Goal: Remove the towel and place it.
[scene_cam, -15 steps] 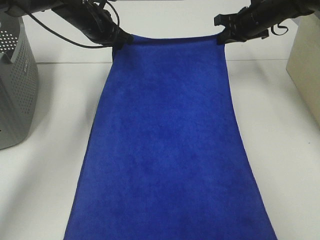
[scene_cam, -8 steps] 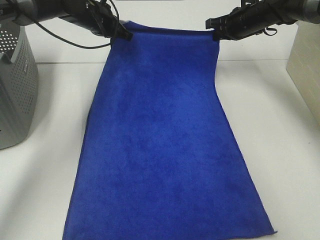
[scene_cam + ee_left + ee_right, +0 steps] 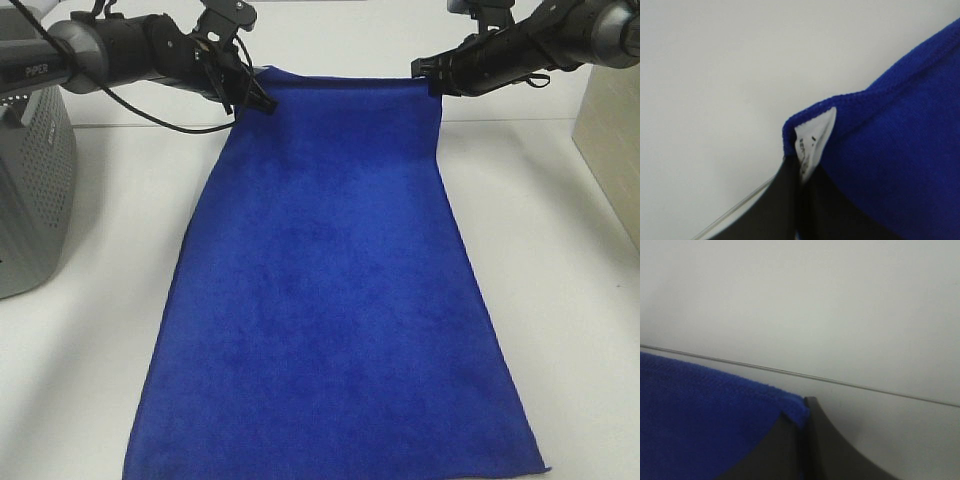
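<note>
Plush matt cloth towel (image 3: 330, 290)

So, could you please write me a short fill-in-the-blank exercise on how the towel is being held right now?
1. The towel is held up by ____ claws, one at each top corner.
2. The small white tag sits at the corner pinched by the ____ claw.
3. The towel's colour is ____.
4. The right claw is ____ on its corner.

Missing words: two; left; blue; shut
</note>
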